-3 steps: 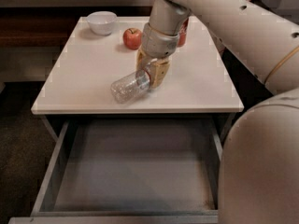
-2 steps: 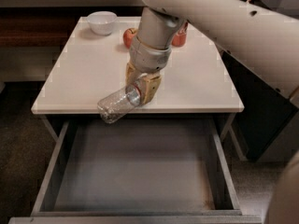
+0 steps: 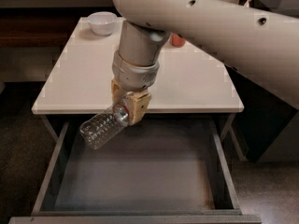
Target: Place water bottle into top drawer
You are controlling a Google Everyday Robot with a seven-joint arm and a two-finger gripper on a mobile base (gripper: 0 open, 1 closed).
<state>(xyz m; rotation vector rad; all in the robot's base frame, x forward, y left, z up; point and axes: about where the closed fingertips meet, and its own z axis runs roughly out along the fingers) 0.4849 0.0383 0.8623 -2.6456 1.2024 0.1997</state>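
Clear ribbed plastic, count one: the water bottle (image 3: 103,128) is the only bottle in the single camera view. Other counts are one gripper (image 3: 131,107), one arm (image 3: 210,27), one white table (image 3: 196,85), one open top drawer (image 3: 149,176), one white bowl (image 3: 102,22) and one reddish object (image 3: 177,40). The bottle is transparent, with ridges ringing its body and a band with red trim at its upper end, right where the gripper meets it; the cap end shows in front of the tan fingers (image 3: 137,107). It hangs tilted, base pointing down and to the picture's left, upper end up and to the right. The gripper is clamped on that upper end, fingers closed against the plastic, and sits just in front of the table's front edge, below the grey wrist collar. The bottle is in the air over the back-left part of the drawer's interior, apart from the drawer floor and clear of the tabletop. The drawer is pulled out toward the camera, with a shallow grey interior and bare floor. The bowl stands at the far left corner of the table. The reddish object stands at the far side, mostly hidden behind the arm; I cannot tell what it is.
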